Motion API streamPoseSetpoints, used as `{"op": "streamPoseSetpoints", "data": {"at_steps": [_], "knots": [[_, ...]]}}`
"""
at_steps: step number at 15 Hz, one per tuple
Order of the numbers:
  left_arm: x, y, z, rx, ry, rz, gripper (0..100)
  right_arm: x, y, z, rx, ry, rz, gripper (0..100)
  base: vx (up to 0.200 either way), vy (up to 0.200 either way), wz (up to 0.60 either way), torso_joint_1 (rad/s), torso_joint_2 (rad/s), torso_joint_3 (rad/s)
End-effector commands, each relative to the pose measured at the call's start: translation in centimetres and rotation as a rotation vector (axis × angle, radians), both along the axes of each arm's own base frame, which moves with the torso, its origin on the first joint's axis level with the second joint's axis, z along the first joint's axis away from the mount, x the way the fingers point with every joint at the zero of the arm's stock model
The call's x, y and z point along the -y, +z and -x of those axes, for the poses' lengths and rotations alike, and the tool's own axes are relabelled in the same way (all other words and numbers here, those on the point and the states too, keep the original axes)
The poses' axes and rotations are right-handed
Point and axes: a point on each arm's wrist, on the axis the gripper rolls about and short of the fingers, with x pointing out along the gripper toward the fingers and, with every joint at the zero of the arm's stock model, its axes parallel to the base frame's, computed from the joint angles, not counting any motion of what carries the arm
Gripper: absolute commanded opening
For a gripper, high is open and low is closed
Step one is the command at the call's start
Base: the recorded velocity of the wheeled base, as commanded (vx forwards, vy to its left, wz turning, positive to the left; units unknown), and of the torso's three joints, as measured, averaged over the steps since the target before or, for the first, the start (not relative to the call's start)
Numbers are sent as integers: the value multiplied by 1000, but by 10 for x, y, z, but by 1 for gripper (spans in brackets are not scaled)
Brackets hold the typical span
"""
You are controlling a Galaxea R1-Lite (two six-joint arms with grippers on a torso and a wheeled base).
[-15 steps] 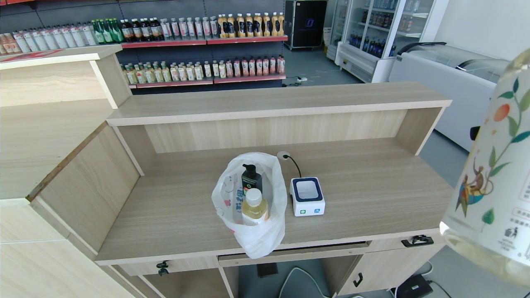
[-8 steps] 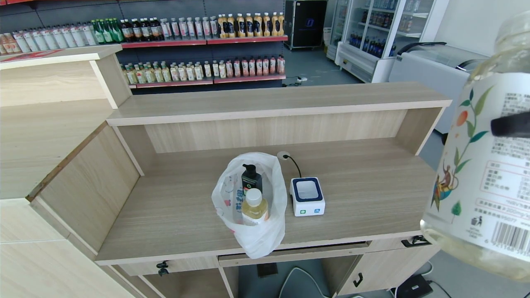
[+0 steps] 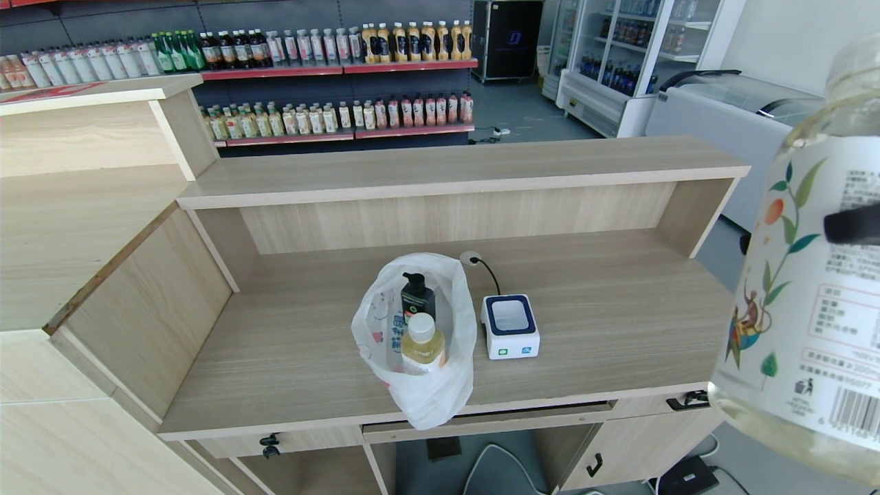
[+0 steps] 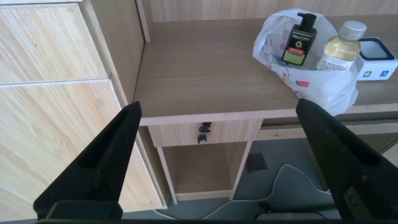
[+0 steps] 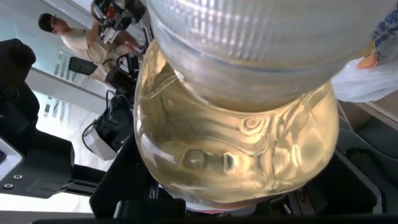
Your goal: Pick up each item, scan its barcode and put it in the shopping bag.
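A large clear bottle of pale yellow drink (image 3: 804, 295) hangs close to the head camera at the far right, its barcode (image 3: 852, 411) facing me. My right gripper (image 3: 865, 227) is shut on it, and one dark finger (image 3: 849, 225) crosses the label; its cap and neck show up close in the right wrist view (image 5: 236, 137). On the counter stands a white shopping bag (image 3: 419, 385) holding a black pump bottle (image 3: 417, 297) and a small tea bottle (image 3: 421, 342). The white and blue scanner (image 3: 509, 326) sits just right of the bag. My left gripper (image 4: 217, 174) hangs open, low off the counter's front left corner.
The wooden counter (image 3: 619, 309) has a raised back ledge (image 3: 454, 168) and a side wall on the left. A cable (image 3: 489, 271) runs from the scanner to a hole behind it. Drawers with black handles (image 3: 693, 399) sit below the front edge.
The bottle in my right gripper has turned, bringing its barcode into sight, then shifted slightly right. Bag, scanner and left arm are unchanged.
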Motion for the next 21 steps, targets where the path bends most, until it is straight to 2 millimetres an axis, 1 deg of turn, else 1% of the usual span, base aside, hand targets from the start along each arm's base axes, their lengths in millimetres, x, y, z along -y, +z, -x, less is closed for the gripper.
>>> {"op": "streamPoseSetpoints", "data": {"at_steps": [1, 9, 11, 12, 14, 15, 16, 17, 19, 21], "knots": [[0, 0, 0, 0, 0, 0, 100, 1, 0, 2, 4, 2, -1, 0, 0, 0, 0, 0, 0, 0], [0, 0, 0, 0, 0, 0, 100, 2, 0, 7, 10, 0, -3, 0, 0, 0, 0, 0, 0, 0], [0, 0, 0, 0, 0, 0, 100, 2, -3, 5, 17, -4, 7, 0, 0, 0, 0, 0, 0, 0], [0, 0, 0, 0, 0, 0, 100, 2, -5, 1, 56, -25, 33, 0, 0, 0, 0, 0, 0, 0], [0, 0, 0, 0, 0, 0, 100, 5, -14, -14, 176, -101, 128, 0, 0, 0, 0, 0, 0, 0], [0, 0, 0, 0, 0, 0, 100, 10, -20, -26, 282, -130, 192, 0, 0, 0, 0, 0, 0, 0], [0, 0, 0, 0, 0, 0, 100, 21, -33, -46, 424, -167, 270, 0, 0, 0, 0, 0, 0, 0], [0, 0, 0, 0, 0, 0, 100, 29, -45, -63, 546, -191, 329, 0, 0, 0, 0, 0, 0, 0], [0, 0, 0, 0, 0, 0, 100, 53, -74, -100, 803, -259, 449, 0, 0, 0, 0, 0, 0, 0], [0, 0, 0, 0, 0, 0, 100, 66, -98, -131, 976, -287, 513, 0, 0, 0, 0, 0, 0, 0]]}}
